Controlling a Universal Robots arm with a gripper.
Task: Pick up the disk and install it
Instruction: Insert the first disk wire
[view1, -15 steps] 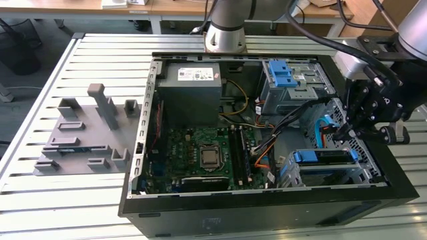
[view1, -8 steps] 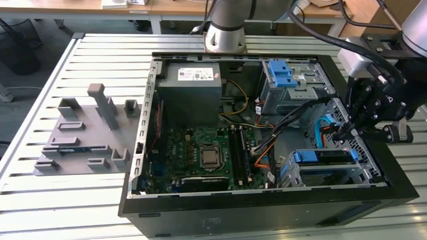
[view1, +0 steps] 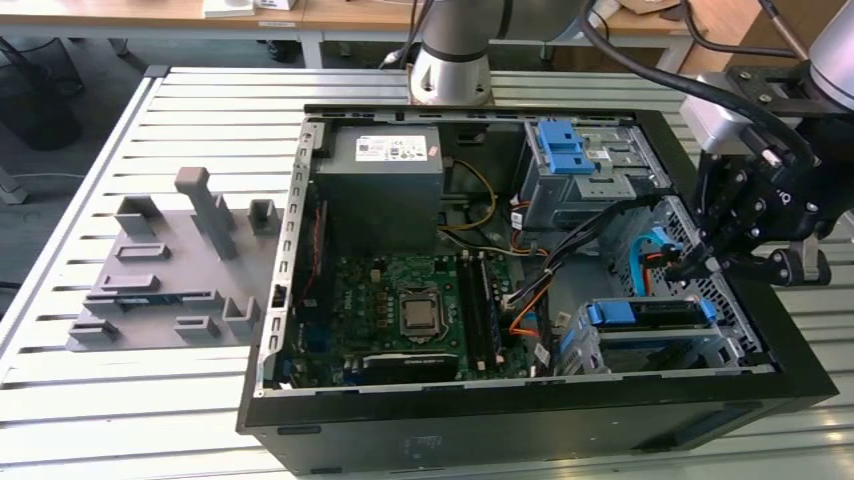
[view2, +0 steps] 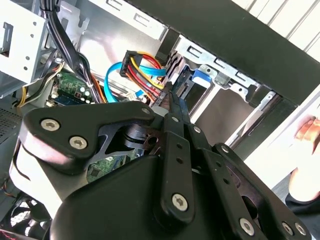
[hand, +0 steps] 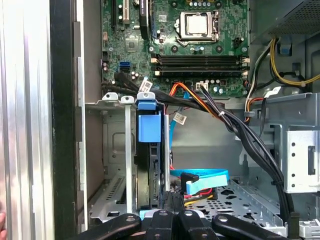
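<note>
Blue-railed and silver, the disk (view1: 654, 314) is seen in the near drive cage of the open computer case (view1: 534, 425), at the exterior view's right. It is stood on edge between the cage walls, judged seated rather than loose. In the first wrist view a blue latch (hand: 149, 127) is carried at its outer end, presumably for release by hand. Just beyond the cage, the gripper (view1: 691, 266) is held low inside the case. Its fingers (view2: 172, 107) are drawn narrow, with nothing seen between them, beside blue and orange cables (view2: 142, 70). Farther off, a grey power supply (view1: 380, 190) is fixed in the far corner. A white sticker (view1: 387, 150) is borne on it, and its print cannot be made out. The case is rested on a slatted metal surface (view1: 134, 400).
</note>
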